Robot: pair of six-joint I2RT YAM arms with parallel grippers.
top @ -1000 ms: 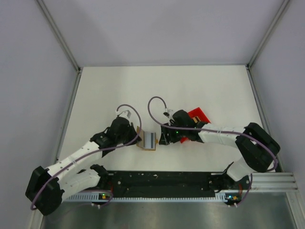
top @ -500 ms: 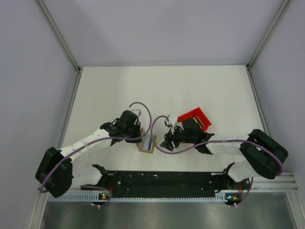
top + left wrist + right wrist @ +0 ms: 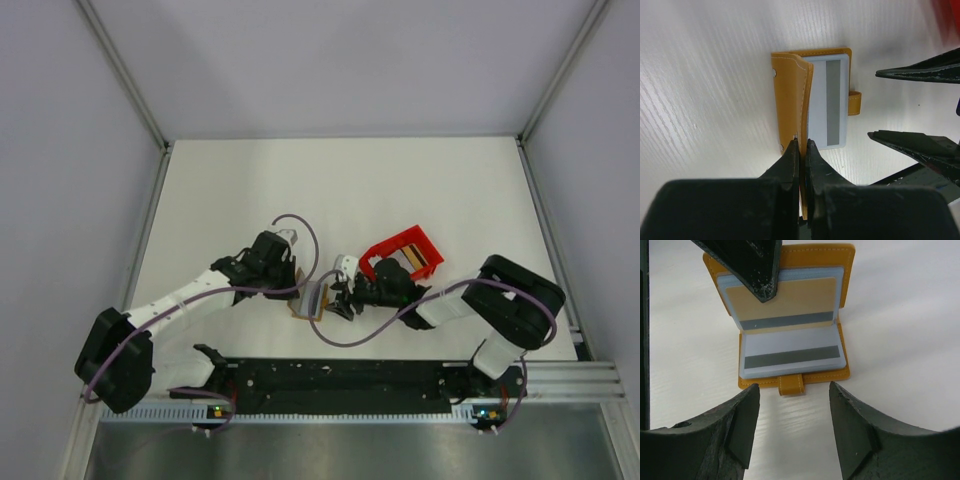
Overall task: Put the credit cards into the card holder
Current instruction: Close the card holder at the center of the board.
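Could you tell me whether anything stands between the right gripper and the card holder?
Nothing visible does. Only bare table lies between the open right gripper and the card holder at its tab edge. The left gripper pinches the raised cover on the far side, clear of that path.

The left arm (image 3: 185,298) reached from its base forward and toward the right, with the wrist bent down. The left gripper (image 3: 801,144) had its two fingers pressed together, and they pinched the edge of the raised cover of the card holder (image 3: 787,95). The right arm (image 3: 440,305) was folded sharply at the elbow and stretched low toward the left. The right gripper (image 3: 793,390) pointed at the left one, its jaws wide apart and holding nothing.
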